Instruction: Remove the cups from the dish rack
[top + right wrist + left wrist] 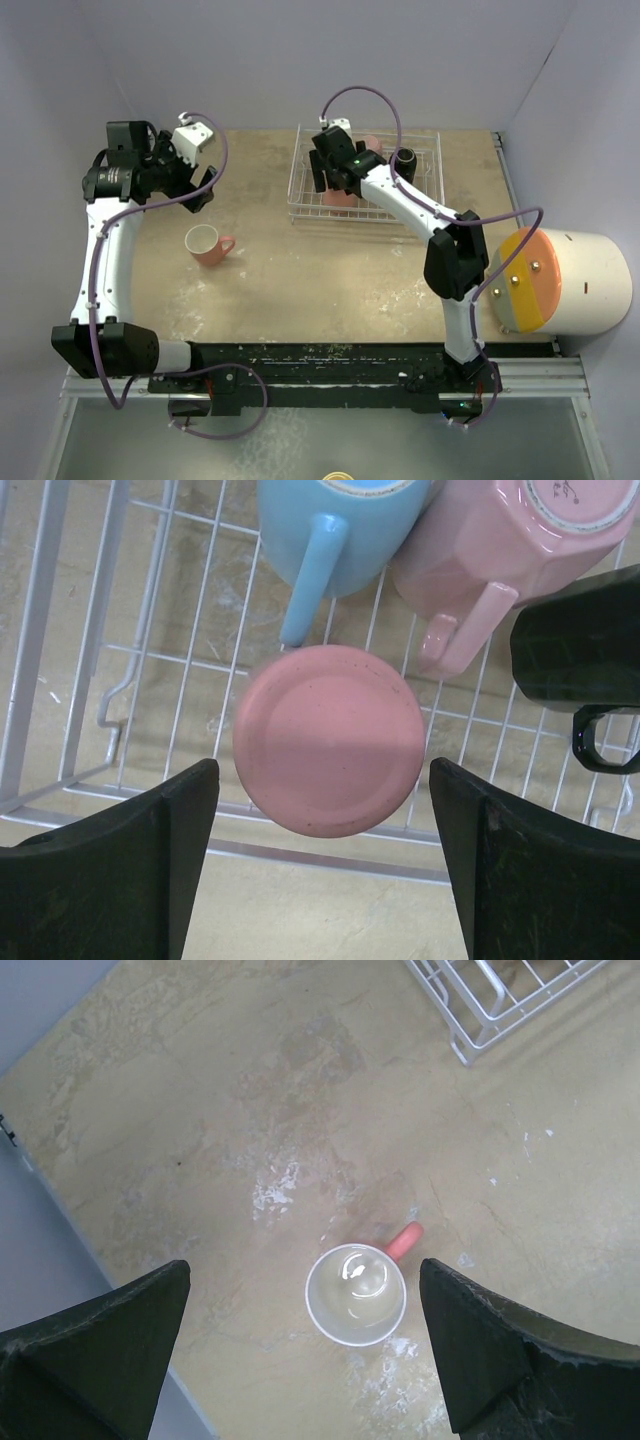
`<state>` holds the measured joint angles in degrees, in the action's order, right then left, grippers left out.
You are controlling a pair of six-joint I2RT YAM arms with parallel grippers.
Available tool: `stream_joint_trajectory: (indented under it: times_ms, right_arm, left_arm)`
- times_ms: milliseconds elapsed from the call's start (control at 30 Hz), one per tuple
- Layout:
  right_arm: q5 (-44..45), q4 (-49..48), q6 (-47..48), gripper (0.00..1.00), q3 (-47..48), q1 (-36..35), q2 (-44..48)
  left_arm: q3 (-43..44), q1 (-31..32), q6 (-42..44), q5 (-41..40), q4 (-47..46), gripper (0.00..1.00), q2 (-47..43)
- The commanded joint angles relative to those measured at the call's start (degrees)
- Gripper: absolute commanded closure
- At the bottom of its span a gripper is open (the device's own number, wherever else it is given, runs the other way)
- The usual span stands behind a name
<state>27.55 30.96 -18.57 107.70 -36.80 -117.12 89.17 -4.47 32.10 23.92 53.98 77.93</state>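
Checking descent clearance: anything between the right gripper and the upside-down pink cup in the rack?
Nothing visible. The right gripper is open above the upside-down pink cup, whose base is fully exposed. Nearest neighbours: the handles of the blue cup and the pale pink cup close to its far edge, and the black cup beside one finger.

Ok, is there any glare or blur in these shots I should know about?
Left wrist view: a bright reflection sits inside the upright pink cup, otherwise sharp. Right wrist view: the upturned pink cup in the dish rack looks slightly smeared at its upper left edge. Top view: even light, soft shadows, no glare.
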Motion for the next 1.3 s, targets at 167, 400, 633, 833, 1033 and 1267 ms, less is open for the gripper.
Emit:
stream_joint_trajectory:
  times_ms: [167,400,633,833,1033,1267]
  right_arm:
    - [2.51,0.1,2.56,0.17,4.45,0.16,-0.82]
    - [2.93,0.57,3.44,0.2,5.08,0.24,-1.69]
    - [1.0,1.12,4.29,0.16,9.22,1.16,-4.97]
    - [0.28,0.99,4.5,0.24,9.67,1.21,-5.79]
    - [0.1,0.84,3.93,0.46,8.3,1.2,-2.95]
    - [1.89,1.59,4.87,0.87,13.59,1.17,3.17]
  left_arm:
    - [-5.13,-0.28,1.06,7.8,-0.98,0.01,-5.3]
    - [-7.35,-0.28,2.27,8.39,-0.97,0.01,-7.22]
    - [-7.16,-0.28,2.4,9.66,-0.39,0.01,-7.7]
    - [-7.57,-0.28,2.4,10.28,0.14,0.01,-7.64]
    - [-8.73,-0.28,2.83,11.8,-0.72,0.01,-9.03]
    - [-11.93,-0.19,4.42,14.01,-3.25,0.01,-11.02]
